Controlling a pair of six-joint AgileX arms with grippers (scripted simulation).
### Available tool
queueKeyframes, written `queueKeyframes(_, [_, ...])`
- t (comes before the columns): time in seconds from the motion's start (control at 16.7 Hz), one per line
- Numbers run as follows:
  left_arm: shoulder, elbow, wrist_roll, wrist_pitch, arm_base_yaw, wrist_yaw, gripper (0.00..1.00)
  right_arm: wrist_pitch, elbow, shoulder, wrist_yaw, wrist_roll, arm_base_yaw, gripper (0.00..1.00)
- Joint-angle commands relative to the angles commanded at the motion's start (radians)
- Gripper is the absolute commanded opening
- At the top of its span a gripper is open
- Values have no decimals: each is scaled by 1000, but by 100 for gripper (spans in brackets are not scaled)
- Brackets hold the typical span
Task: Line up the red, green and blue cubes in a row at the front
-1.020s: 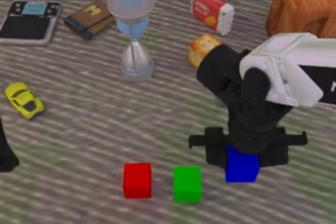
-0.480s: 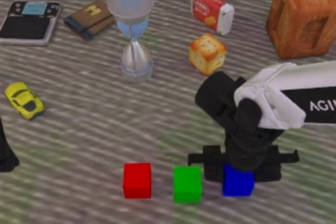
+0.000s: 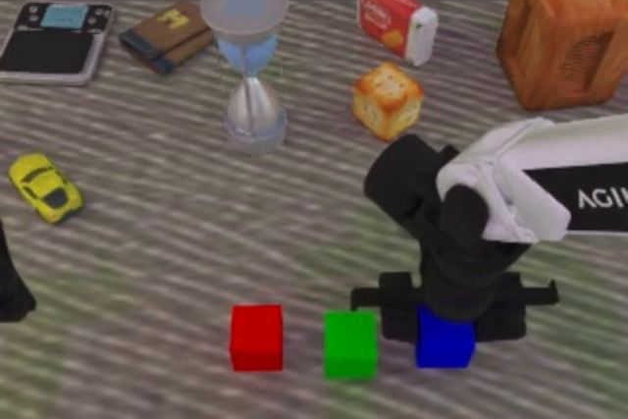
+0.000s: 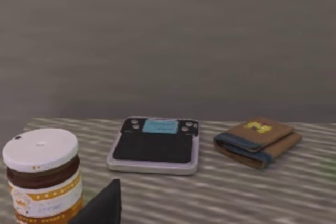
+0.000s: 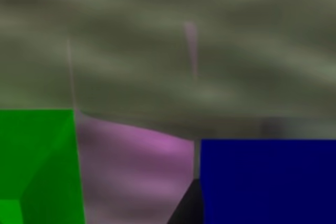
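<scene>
Three cubes stand in a row near the table's front edge: the red cube [image 3: 257,338], the green cube [image 3: 350,344] and the blue cube [image 3: 444,343]. My right gripper [image 3: 446,329] reaches straight down onto the blue cube and is shut on it, with the cube low at the table. In the right wrist view the blue cube [image 5: 268,182] has a dark finger [image 5: 188,207] against its side, and the green cube [image 5: 37,166] sits a gap away. My left gripper [image 3: 8,291] is parked at the left edge, open, one finger [image 4: 102,205] showing.
At the back lie a handheld console [image 3: 57,38], a brown wallet [image 3: 169,34], an hourglass [image 3: 251,61], a red snack pack [image 3: 396,17], a toast-textured cube [image 3: 388,98] and a big wooden block [image 3: 567,26]. A yellow toy car [image 3: 44,186] sits left. A jar [image 4: 42,177] stands by my left arm.
My right gripper brought the blue cube down and slightly left to the front row beside the green cube, uncovering the toast cube. In the last half second it held still.
</scene>
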Motion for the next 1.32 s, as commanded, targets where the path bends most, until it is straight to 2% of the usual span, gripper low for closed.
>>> queueKeyframes(0.36, [0, 0, 0, 0, 0, 0, 100, 0, 0, 0, 0, 0, 0, 98])
queueKeyframes(0.96, [0, 0, 0, 0, 0, 0, 100, -4, 3, -2, 0, 1, -1, 100])
queueKeyframes(1.32, [0, 0, 0, 0, 0, 0, 100, -211, 110, -86, -2, 1, 11, 100])
